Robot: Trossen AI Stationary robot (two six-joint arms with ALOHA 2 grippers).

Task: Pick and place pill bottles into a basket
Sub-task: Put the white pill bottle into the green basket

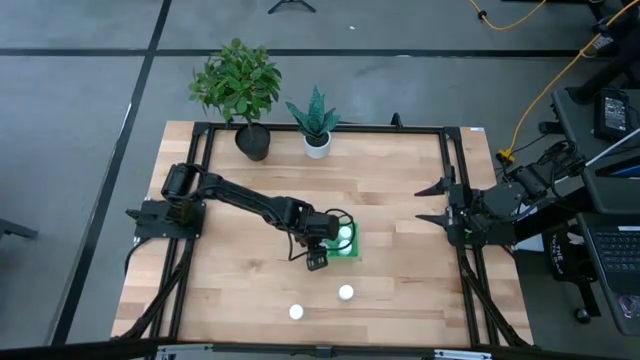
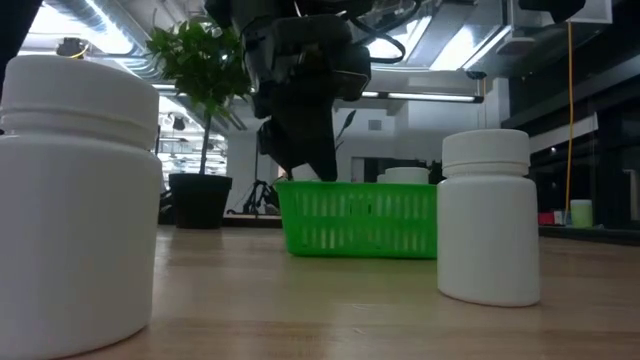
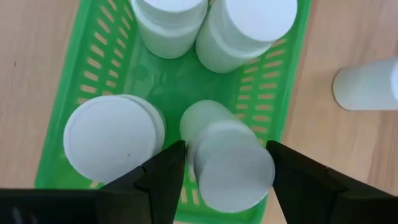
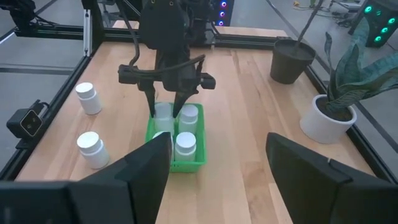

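Fourth pill bottle (image 3: 230, 165) sits tilted between the left gripper (image 3: 225, 177) fingers, inside the basket (image 3: 74, 93) near the tabletop centre. Fingers flank it; release looks underway, grip uncertain. Judgement: part wider, lift straight up past neighbouring bottles. Two bottles (image 1: 345, 293) wait by the front edge. Right gripper (image 1: 430, 203) idles apart at the right edge.

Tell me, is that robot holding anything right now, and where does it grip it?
The left pincer has a pill bottle between its fingers, gripped by the sides, over the basket. The right pincer holds nothing.
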